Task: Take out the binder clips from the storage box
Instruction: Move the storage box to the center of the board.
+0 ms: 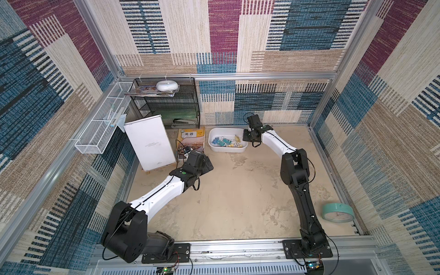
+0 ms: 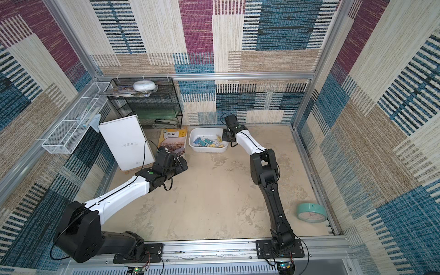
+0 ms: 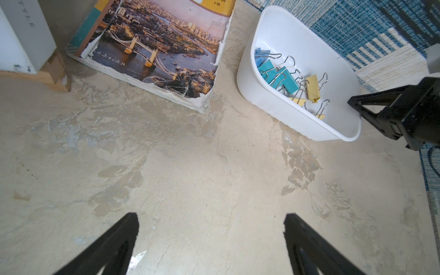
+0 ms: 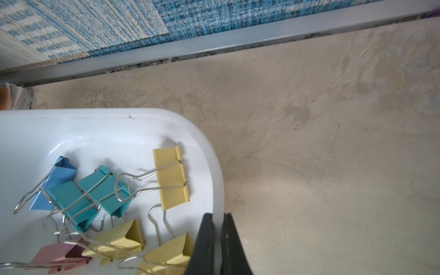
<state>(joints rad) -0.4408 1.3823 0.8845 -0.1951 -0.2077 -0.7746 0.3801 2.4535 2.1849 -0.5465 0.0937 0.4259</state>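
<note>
Prob. storage box [image 4: 142,112] rim pinched by R claw [image 4: 217,215].

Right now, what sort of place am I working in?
Probably a mock study corner inside a test cell: an aluminium frame lined with patterned carpet tiles, a black wire mesh shelf rack, a city-cover textbook, and a shallow white plastic tub of pastel binder clips.
</note>
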